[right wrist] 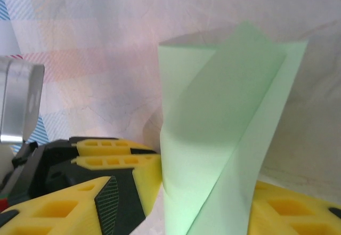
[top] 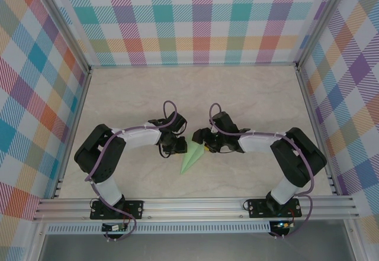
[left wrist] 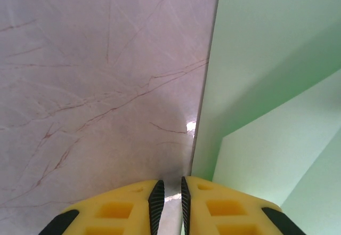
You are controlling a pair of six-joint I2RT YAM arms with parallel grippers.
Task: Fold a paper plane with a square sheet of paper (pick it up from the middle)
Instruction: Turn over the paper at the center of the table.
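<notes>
Paper plane lies near the middle of the table, a narrow pale green dart between the two arms, its sharp tip pointing near and slightly left and its wider end at the far side, between the two grippers. Left gripper sits just left of that wide end, pointing down at the marbled surface: jaws drawn almost together, a thin slit between the yellow fingers showing bare table and no paper (clenched on nothing, as far as can be seen). In the left wrist view the paper's long straight edge runs down to the right-hand finger; contact there cannot be confirmed. Right gripper sits just right of the wide end with its jaws released and standing well apart. In the right wrist view the folded green layers rise upright between its two fingers, one flap overlapping the other on a slant. The paper's edge meets the finger on the right of that view; the finger on the left stands clear of it.
</notes>
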